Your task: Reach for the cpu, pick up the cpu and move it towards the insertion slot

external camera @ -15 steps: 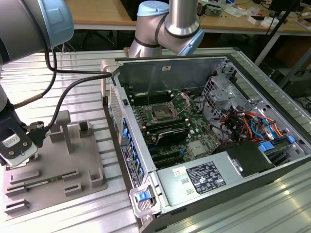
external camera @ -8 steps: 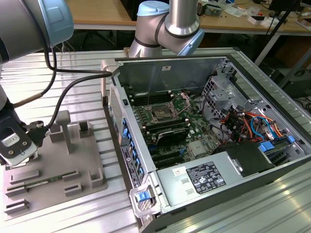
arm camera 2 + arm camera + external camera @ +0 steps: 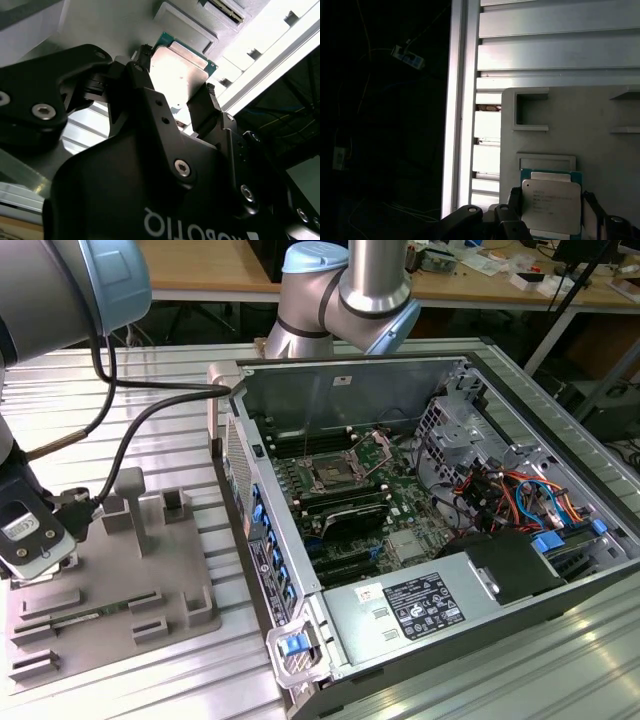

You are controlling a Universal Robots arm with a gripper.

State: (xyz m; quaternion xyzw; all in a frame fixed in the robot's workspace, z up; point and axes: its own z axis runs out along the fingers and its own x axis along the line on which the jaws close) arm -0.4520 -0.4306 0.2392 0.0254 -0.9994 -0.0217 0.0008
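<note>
The arm's end effector is clenched on the cpu, black fingers pressing its two opposite edges, just above the grey fixture plate on the ribbed metal desk. In the exterior view, the insertion slot lies well apart at the end effector's 3 o'clock, inside the open computer case.

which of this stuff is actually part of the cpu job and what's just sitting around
In the job: small flat square silver-topped cpu; black claw, shut on its edges; shiny metal-framed square insertion slot.
Just there: large grey plastic plate with raised blocks; long narrow black memory slots; blue and red cables.
</note>
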